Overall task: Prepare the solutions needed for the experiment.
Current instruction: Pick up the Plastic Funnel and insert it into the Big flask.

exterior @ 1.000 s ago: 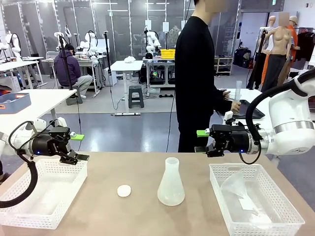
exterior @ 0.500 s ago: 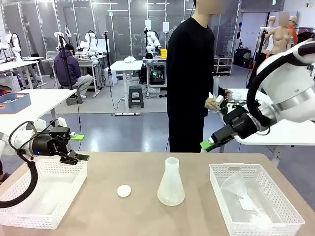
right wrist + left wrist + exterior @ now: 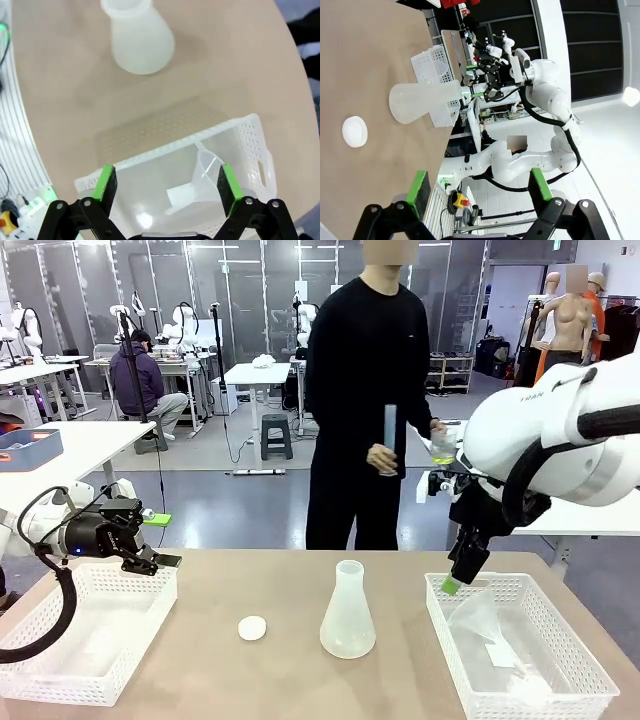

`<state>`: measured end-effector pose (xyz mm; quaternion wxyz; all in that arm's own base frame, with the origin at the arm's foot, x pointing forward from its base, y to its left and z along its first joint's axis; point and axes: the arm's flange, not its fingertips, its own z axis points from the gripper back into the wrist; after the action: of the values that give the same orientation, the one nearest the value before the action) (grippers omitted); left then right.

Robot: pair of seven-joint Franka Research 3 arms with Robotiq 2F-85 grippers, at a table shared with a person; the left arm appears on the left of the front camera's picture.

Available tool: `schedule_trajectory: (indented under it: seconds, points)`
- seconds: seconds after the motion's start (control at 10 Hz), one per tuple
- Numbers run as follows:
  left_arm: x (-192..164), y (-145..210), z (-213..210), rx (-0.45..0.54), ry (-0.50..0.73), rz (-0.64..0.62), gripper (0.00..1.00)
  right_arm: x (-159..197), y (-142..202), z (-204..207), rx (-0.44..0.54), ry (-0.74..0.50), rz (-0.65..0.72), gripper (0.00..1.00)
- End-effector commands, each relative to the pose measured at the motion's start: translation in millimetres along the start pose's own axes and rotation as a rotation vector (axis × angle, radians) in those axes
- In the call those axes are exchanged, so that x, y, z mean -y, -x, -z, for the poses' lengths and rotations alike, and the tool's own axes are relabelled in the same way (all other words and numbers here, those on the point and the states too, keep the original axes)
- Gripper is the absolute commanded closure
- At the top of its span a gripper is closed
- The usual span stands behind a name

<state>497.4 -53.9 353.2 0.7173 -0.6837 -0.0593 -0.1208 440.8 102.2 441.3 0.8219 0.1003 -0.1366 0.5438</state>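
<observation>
One flask [image 3: 347, 615] and one cap [image 3: 252, 628] sit on the tan table [image 3: 230, 580].

Tan table [image 3: 220, 585]; white latticed baskets [image 3: 70, 680]; frosted white flask [image 3: 347, 620]; white cap [image 3: 252, 628] at its nine o'clock; pale yellow-green solution [image 3: 443, 454].

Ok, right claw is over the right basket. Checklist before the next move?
1. Is right claw open: ok.
2. Does funnel lie loose in right basket, in line with right claw: ok.
3. Is flask upright, apart from both claws: ok.
4. Is left claw open, over the far rim of left basket: ok.
5. Does person keep cylinder and beaker of yellow-green solution back from the table: ok.
6. Is flask empty: cannot tell.
</observation>
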Motion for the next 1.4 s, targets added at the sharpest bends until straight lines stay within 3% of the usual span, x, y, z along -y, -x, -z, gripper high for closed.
schedule_trajectory:
  seconds: [0.0, 0.3, 0.4, 0.5, 0.7, 0.9, 1.2, 1.3]
  points:
    - [1, 0, 1, -0.002, 0.0, 0.0, 0.0, 5, -5, -8, 0.086, -0.139, 0.061, 0.0]
    - [1, 0, 1, -0.002, 0.0, 0.0, 0.0, -1, -1, -3, 0.046, -0.085, 0.038, 0.0]
    - [1, 0, 1, -0.002, 0.0, 0.0, 0.0, -3, -6, -5, -0.196, 0.06, -0.103, 0.0]
    - [1, 0, 1, -0.002, 0.0, 0.0, 0.0, -1, 0, -15, -0.367, 0.178, -0.246, 0.0]
    - [1, 0, 1, -0.002, 0.0, 0.0, 0.0, 9, 2, -25, -0.544, 0.226, -0.429, 0.0]
    - [1, 0, 1, -0.002, 0.0, 0.0, 0.0, 22, -3, -27, -0.497, 0.089, -0.591, 0.0]
    - [1, 0, 1, -0.002, 0.0, 0.0, 0.0, 28, -8, -27, -0.4, -0.047, -0.555, 0.0]
    - [1, 0, 1, -0.002, 0.0, 0.0, 0.0, 20, -5, -25, -0.492, 0.081, -0.58, 0.0]
